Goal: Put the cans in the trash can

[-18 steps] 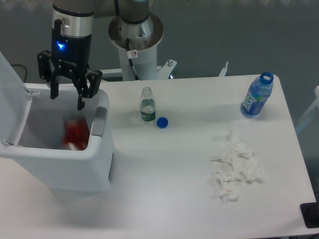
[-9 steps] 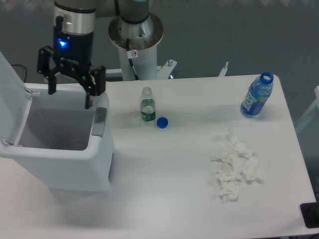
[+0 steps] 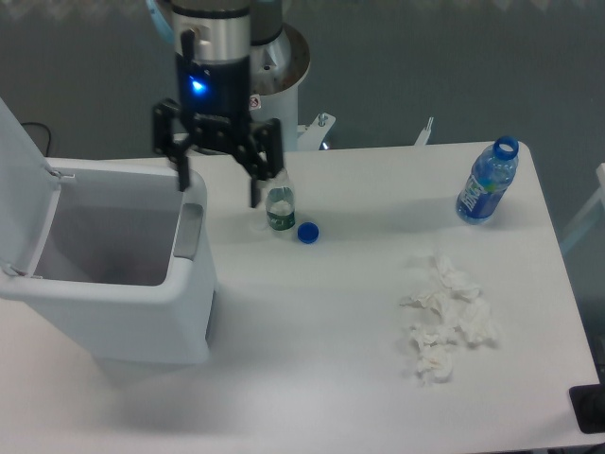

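The hand (image 3: 218,186) is hanging wide open and empty at the trash can's (image 3: 113,322) two o'clock corner, beside a small clear bottle (image 3: 279,200).

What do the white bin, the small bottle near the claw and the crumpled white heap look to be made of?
The bin looks like moulded plastic: smooth, matte white walls with rounded corners and a grey handle recess. The small bottle seems clear plastic, see-through with a green label; glass cannot be ruled out. The crumpled heap looks like tissue or paper towel: soft, matte, irregular folds. The claw hangs open beside the bottle.
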You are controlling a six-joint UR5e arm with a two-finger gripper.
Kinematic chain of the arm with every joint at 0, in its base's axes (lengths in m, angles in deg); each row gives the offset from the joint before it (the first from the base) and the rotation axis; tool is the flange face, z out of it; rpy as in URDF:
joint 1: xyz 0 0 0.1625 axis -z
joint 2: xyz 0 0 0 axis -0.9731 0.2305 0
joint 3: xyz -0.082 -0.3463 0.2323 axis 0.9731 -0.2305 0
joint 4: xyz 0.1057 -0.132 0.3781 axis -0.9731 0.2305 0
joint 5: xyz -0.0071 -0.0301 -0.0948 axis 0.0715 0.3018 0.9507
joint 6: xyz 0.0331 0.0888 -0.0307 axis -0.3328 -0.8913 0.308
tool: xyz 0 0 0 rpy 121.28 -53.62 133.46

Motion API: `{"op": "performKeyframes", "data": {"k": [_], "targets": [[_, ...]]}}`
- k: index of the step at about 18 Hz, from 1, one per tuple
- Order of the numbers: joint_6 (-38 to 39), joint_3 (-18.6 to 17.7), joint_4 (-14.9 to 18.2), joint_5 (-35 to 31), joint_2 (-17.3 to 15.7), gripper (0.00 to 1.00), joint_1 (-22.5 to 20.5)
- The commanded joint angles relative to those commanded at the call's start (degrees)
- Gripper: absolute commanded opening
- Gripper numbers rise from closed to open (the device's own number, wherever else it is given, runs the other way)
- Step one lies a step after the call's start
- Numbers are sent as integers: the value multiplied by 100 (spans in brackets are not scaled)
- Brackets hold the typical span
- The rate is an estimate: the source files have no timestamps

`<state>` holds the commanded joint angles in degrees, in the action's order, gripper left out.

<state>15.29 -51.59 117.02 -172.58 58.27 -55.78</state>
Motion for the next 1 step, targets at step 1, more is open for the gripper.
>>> {"op": "performKeyframes", "data": {"k": [1], "targets": [[-18, -17, 0, -1, 9, 100, -9]]}}
